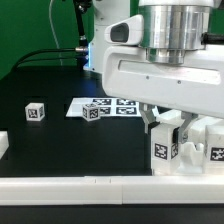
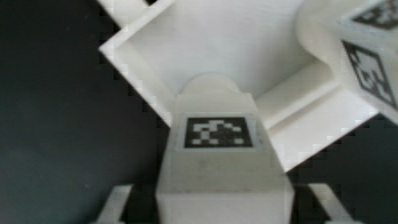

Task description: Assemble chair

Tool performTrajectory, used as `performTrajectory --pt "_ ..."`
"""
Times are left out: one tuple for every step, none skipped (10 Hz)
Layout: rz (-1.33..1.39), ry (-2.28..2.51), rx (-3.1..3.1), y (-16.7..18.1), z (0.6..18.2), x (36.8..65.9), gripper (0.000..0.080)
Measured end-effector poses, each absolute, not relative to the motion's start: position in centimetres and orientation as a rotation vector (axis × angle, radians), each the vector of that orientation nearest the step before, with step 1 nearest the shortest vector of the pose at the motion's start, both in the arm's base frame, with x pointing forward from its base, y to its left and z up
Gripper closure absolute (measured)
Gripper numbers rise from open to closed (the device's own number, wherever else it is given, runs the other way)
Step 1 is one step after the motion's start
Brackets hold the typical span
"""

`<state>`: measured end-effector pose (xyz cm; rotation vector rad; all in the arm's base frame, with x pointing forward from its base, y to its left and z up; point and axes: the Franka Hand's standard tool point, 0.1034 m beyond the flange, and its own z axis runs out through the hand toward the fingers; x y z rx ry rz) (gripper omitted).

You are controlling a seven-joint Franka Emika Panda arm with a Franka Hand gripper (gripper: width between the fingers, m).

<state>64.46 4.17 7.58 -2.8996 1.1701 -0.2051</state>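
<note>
Gripper straddles a tagged chair part at the exterior view's lower right; I cannot tell whether it clamps. 2 cubes sit left of centre.

The marker board lies flat on the black table, behind the gripper and toward the exterior view's left. A white border rail runs along the table in front of it.
</note>
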Motion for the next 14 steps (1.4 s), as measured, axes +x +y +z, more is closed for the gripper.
performTrajectory --pt "-0.204 1.232 -2.871 4.17 7.58 64.46 0.0516" --pt "-0.189 1.544 -2.702 4.17 7.61 64.35 0.0516" --pt "-0.17 1.774 -2.528 4.15 7.65 64.35 0.0516" --pt "-0.151 2.046 -2.26 4.44 7.76 64.56 0.0516" --pt "-0.143 2.221 -2.049 4.72 7.66 64.57 0.0516" --pt "-0.144 2.27 -1.975 4.75 7.63 64.56 0.0515" --pt "-0.137 2.325 -1.907 4.74 7.64 64.57 0.0515" --pt "-0.124 2.413 -1.782 4.73 7.63 64.57 0.0515" --pt "-0.121 2.431 -1.757 4.72 7.63 64.57 0.0515" --pt "-0.125 2.405 -1.794 4.72 7.63 64.58 0.0515" --pt "-0.131 2.353 -1.866 4.64 7.64 64.6 0.0446" --pt "-0.138 2.241 -2.008 4.35 7.68 64.73 0.0253" --pt "-0.149 2.128 -2.135 4.37 7.51 64.8 0.0253" --pt "-0.195 1.914 -2.328 4.27 7.34 65.01 0.0181"
